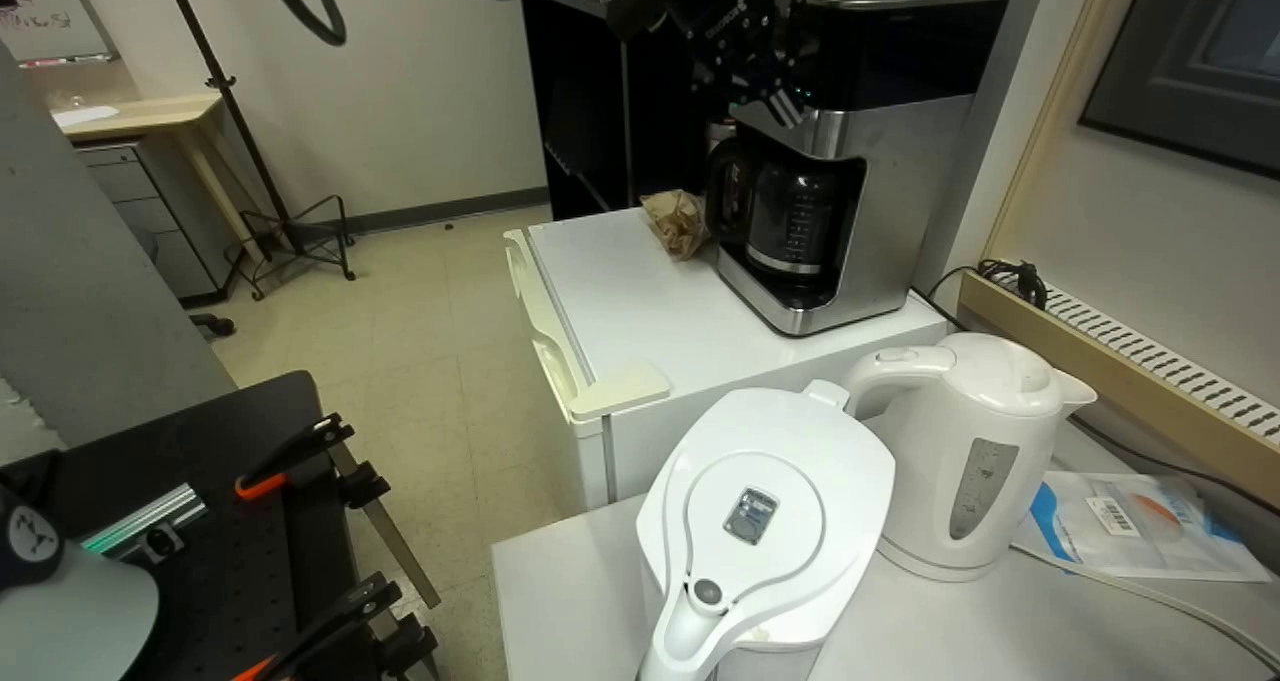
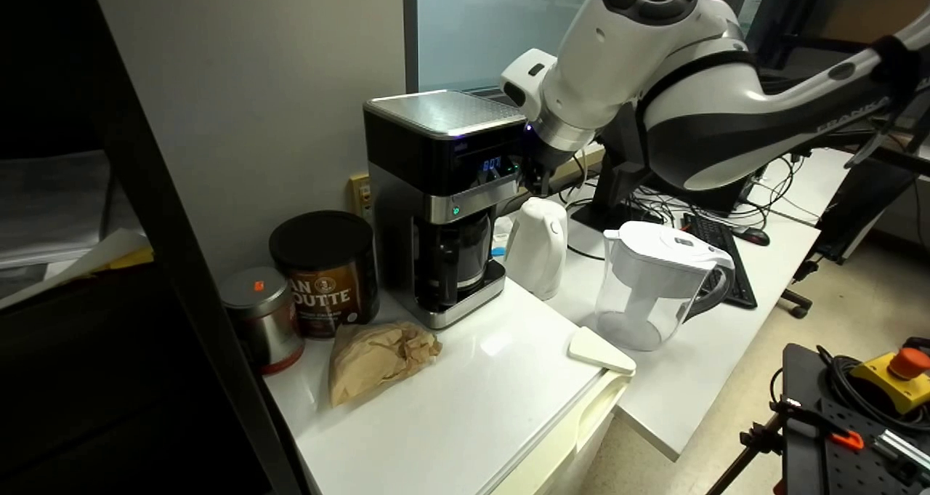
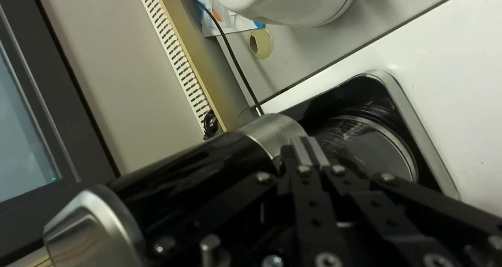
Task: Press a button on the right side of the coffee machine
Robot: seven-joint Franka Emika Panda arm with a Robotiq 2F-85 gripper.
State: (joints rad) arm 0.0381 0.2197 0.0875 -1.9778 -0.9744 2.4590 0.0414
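The coffee machine [image 1: 915, 186] is tall and black with silver sides and band. It stands upright on a white cabinet top in both exterior views [image 2: 392, 219]. Its lit display [image 2: 492, 164] and a green-lit button [image 2: 455, 210] show on its front. The dark carafe [image 1: 790, 216] sits inside; it also shows in the wrist view [image 3: 372, 149]. My gripper [image 1: 787, 109] is shut with nothing between its fingertips [image 3: 310, 151]. It points down close in front of the machine's front panel, on the kettle side. Whether it touches is unclear. The arm and gripper [image 2: 539, 179] partly hide the panel's right end.
A white kettle [image 1: 970, 461] and water pitcher [image 1: 780, 551] stand beside the cabinet. A brown paper bag [image 2: 378, 360], coffee can [image 2: 327, 277] and metal tin [image 2: 261, 313] are on the machine's other side. A wall and cord [image 3: 235, 59] lie behind.
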